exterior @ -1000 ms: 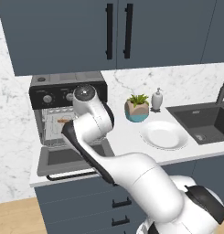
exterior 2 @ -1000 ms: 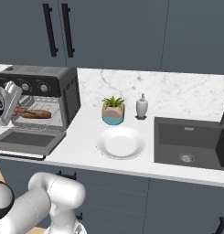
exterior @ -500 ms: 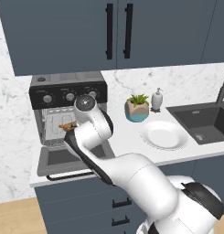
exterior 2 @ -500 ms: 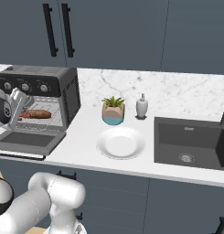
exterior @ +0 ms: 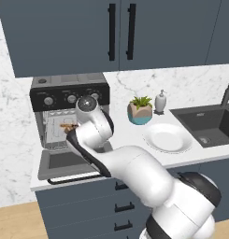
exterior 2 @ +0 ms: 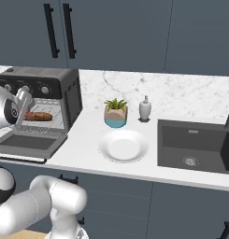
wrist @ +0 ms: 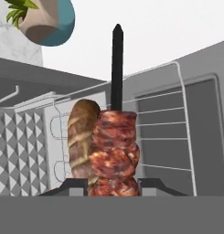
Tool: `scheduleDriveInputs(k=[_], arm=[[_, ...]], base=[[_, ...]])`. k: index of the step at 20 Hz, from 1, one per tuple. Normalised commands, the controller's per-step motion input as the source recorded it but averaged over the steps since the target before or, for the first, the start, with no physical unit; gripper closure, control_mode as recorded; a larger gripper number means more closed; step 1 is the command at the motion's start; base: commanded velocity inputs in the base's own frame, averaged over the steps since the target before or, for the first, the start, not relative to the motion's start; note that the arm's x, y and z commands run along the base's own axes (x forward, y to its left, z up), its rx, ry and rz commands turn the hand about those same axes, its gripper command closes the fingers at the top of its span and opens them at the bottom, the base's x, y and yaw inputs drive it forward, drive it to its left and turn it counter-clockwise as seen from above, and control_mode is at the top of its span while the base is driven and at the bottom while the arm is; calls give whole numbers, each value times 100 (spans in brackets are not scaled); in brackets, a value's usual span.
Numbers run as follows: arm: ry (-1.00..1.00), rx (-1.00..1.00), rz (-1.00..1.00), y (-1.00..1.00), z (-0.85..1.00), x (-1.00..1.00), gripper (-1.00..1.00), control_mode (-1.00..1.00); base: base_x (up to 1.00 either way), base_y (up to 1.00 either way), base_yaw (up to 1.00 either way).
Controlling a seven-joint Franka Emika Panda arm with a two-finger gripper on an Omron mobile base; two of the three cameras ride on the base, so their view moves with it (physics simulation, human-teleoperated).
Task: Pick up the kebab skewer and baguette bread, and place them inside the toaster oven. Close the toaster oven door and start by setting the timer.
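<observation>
The kebab skewer (wrist: 115, 155), a dark stick with reddish-brown meat chunks, stands between my fingertips (wrist: 74, 185). My gripper (wrist: 113, 185) is shut on it at the mouth of the toaster oven (exterior: 69, 93). Just left of the skewer in the hand view, the baguette bread (wrist: 82, 137) lies on the wire rack (wrist: 163, 132). Whether the skewer touches the rack or the bread I cannot tell. The toaster oven door (exterior: 64, 161) hangs open and flat in front. From the right base view, a brown piece of food (exterior 2: 39, 115) shows on the rack inside the toaster oven (exterior 2: 64, 93).
A white plate (exterior: 166, 138) lies on the counter right of the oven. Behind it stand a potted plant (exterior: 140, 112) and a soap dispenser (exterior: 160, 101). A dark sink (exterior 2: 193, 144) is set in at the far right. Wall cabinets hang above.
My hand has dropped a little at the oven's mouth with the skewer still in it. Over the last half second my arm has clearly moved, but my hand hardly has.
</observation>
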Motion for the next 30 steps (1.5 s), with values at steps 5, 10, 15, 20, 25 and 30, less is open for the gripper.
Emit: scheduleDriveInputs(k=[5, 10, 15, 20, 25, 30], arm=[[3, 0, 0, 10, 0, 31, 100, -100], [7, 0, 0, 9, 0, 35, 100, -100], [4, 0, 0, 13, 0, 31, 100, -100], [3, 0, 0, 19, -2, 28, 100, -100], [1, 0, 0, 17, -22, 18, 100, -100], [0, 0, 0, 4, -10, 19, 100, -100]], base=[[0, 0, 0], [0, 0, 0], [0, 0, 0], [0, 0, 0], [0, 0, 0], [0, 0, 0]])
